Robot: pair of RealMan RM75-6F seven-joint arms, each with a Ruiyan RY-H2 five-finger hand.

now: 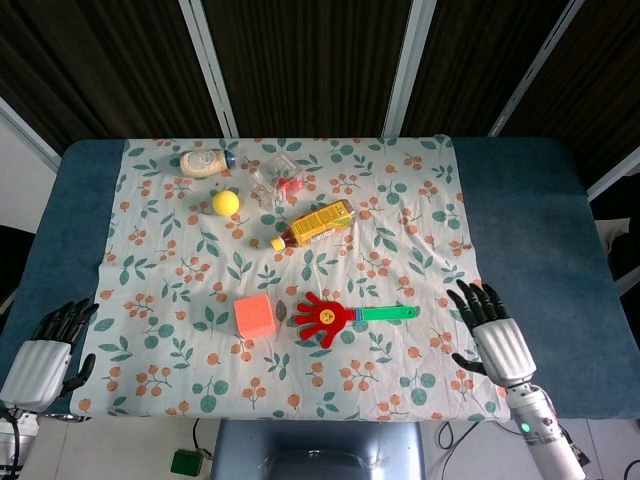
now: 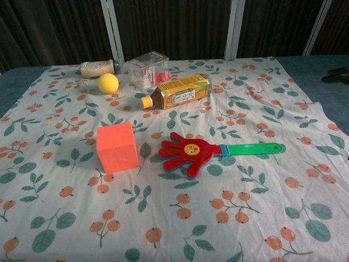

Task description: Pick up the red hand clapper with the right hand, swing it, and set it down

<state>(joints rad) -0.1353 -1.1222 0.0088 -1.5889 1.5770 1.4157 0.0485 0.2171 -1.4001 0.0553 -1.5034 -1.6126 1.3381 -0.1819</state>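
Observation:
The red hand clapper lies flat on the floral cloth near the table's front, its green handle pointing right; the chest view shows the clapper and the handle too. My right hand hovers over the cloth's front right edge, open, fingers spread, a short way right of the handle's tip and holding nothing. My left hand hovers open at the front left, off the cloth. Only my right hand's fingertips show in the chest view, at its right edge.
An orange cube stands just left of the clapper. Further back lie a yellow drink bottle, a yellow ball, a clear plastic box and a white bottle. The floral cloth covers the blue table.

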